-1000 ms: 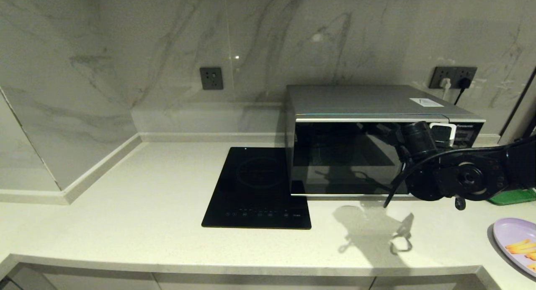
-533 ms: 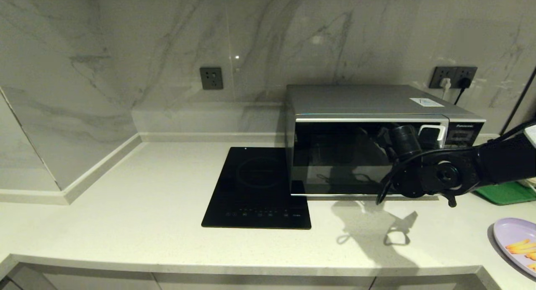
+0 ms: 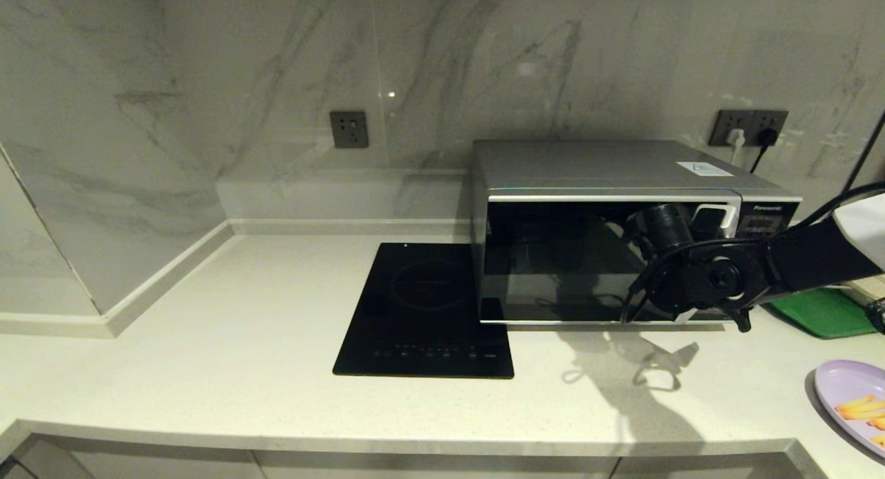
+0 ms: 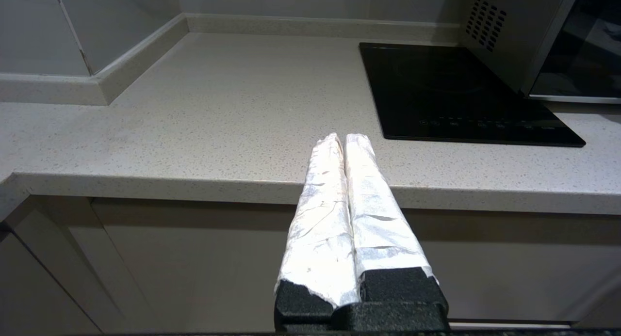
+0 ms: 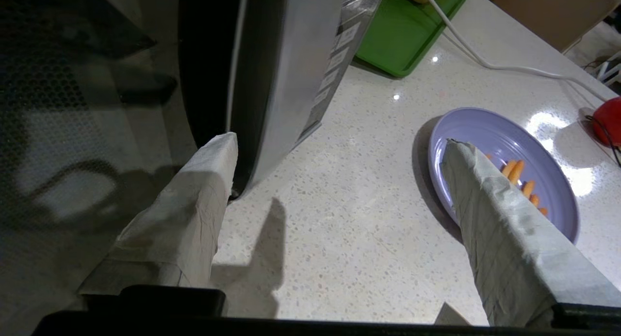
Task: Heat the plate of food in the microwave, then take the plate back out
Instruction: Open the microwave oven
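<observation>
A: Step? Door-opening. Right pincer [image 5: 335, 166] spread wide at the microwave [image 3: 608, 237] door's edge, holding nothing.
B: Plate of food [image 5: 504, 166]?
A: On the desk [image 3: 276, 341], right of the microwave. Next: hook the edge, pull.

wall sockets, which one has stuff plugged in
The right wall socket, behind the microwave: it holds a white and a black plug. The left socket is empty.

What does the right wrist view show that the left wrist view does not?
Right wrist only: the open right gripper at the microwave's door edge, the plate with fries, a green tray. Left wrist only: the shut left gripper at the counter's edge, the hob. Both: microwave and counter.
</observation>
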